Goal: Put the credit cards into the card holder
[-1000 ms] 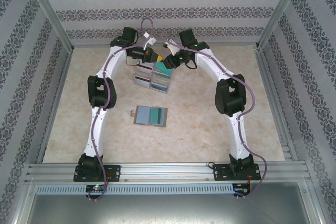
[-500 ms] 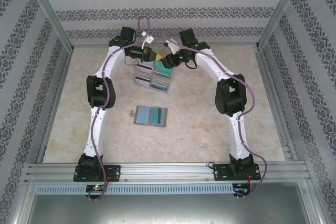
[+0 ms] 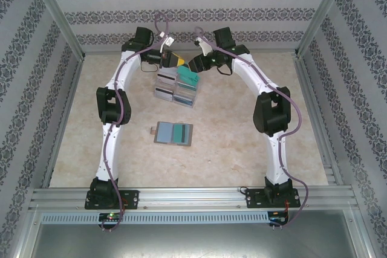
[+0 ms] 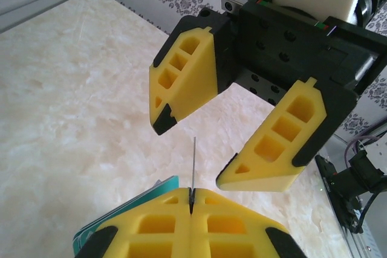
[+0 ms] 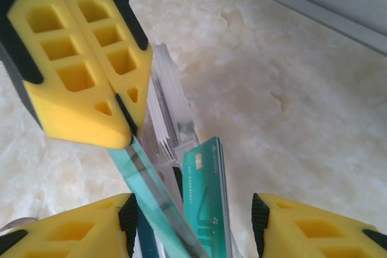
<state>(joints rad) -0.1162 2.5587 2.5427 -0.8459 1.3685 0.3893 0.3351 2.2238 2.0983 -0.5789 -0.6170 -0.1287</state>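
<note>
From the top camera I see both arms reaching to the far side of the tabletop (image 3: 254, 149), with the left claw (image 3: 173, 60) and right claw (image 3: 196, 63) facing each other just above the clear tray (image 3: 176, 88). A teal card (image 3: 188, 78) stands out of the tray's far compartment. The card holder (image 3: 174, 133) lies open and flat, well apart from both claws and nearer the arm bases. It sits between the arms, a little toward the left one, with its long axis running left to right.

On the left wrist camera my own fingers are pressed together on a held card (image 4: 193, 161), which I see edge-on as a thin upright line. Opposite, the right claw's jaws stand apart with that edge pointing into the gap between them. No pad appears to touch the card.

On the right wrist camera the left claw is clamped shut on the upper end of the held card, which slants down between my spread fingers. It looks teal-tinted with a dark stripe. Just beside it more cards stand upright in the tray.

My judgement is that the left arm carries the card and is marginally nearer the holder. The move turns on the right claw closing on the card before the left one lets go.
</note>
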